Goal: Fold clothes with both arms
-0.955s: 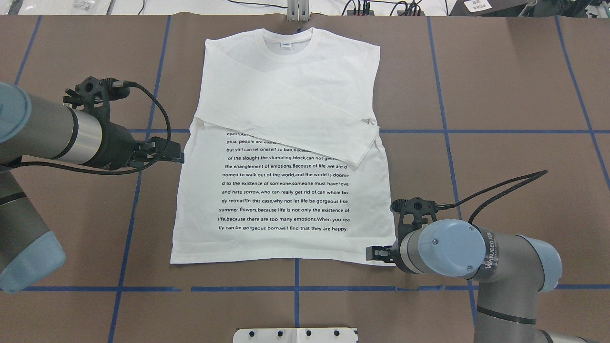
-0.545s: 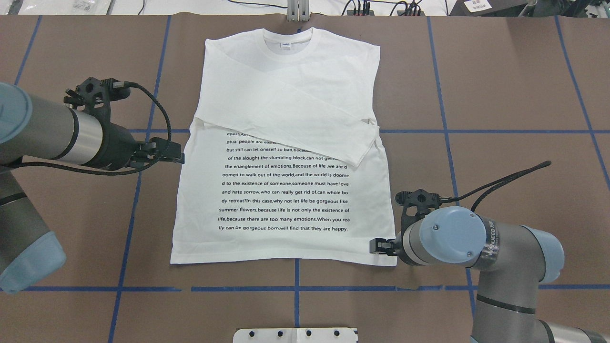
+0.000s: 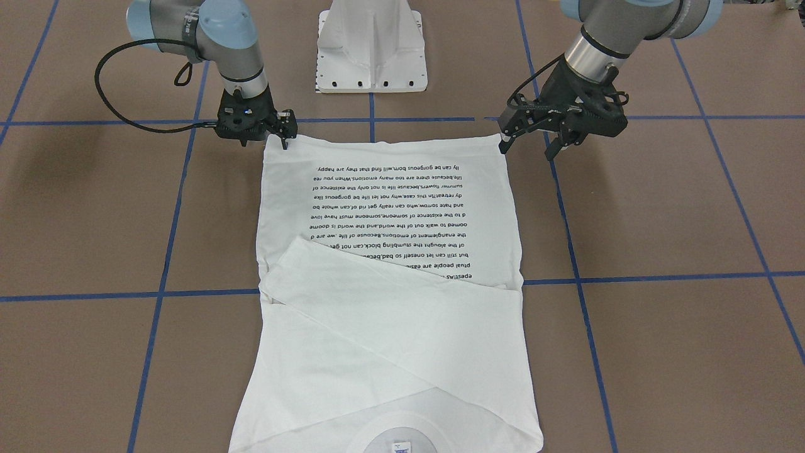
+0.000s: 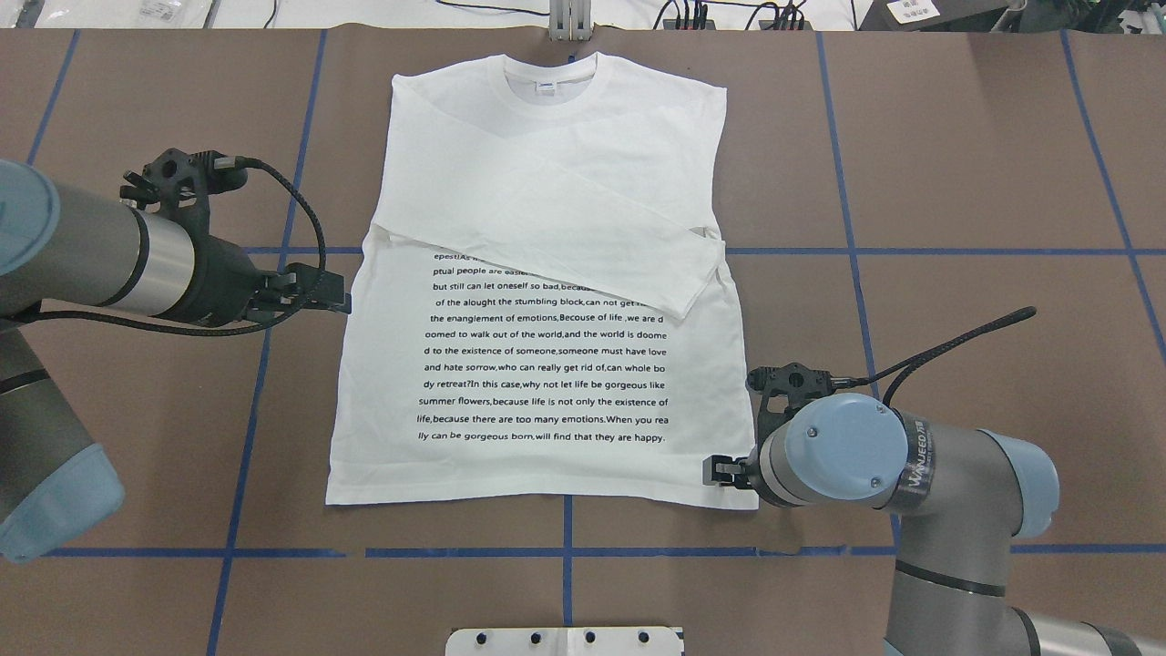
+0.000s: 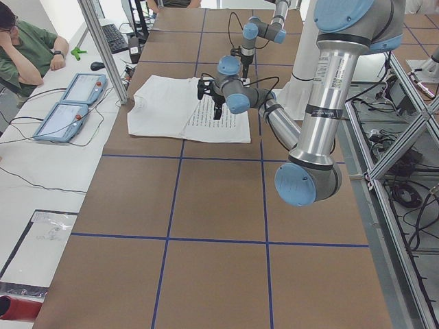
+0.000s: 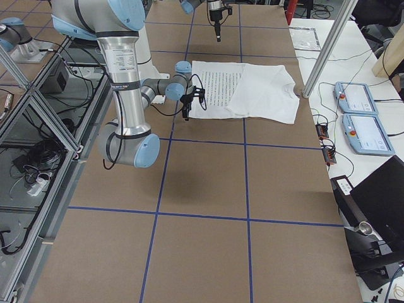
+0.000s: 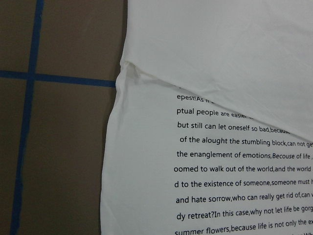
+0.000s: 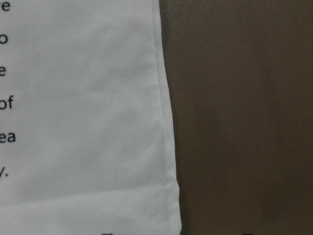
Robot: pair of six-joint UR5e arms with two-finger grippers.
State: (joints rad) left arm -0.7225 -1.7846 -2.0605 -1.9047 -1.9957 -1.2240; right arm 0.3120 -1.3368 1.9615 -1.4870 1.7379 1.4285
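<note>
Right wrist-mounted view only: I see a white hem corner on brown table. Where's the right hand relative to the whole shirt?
Observer: The right hand is at the hem corner of the white long-sleeved cotton shirt, on the robot's near right.
Operator: Left hand?
Observer: The left hand hovers off the cloth, beside the shirt's left edge, about mid-length.
Operator: Sleeves?
Observer: Both sleeves are folded across the chest, covering the top lines of black text.

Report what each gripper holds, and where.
Nothing. The shirt lies flat; the right gripper hangs open at its hem corner, the left gripper open beside it.
</note>
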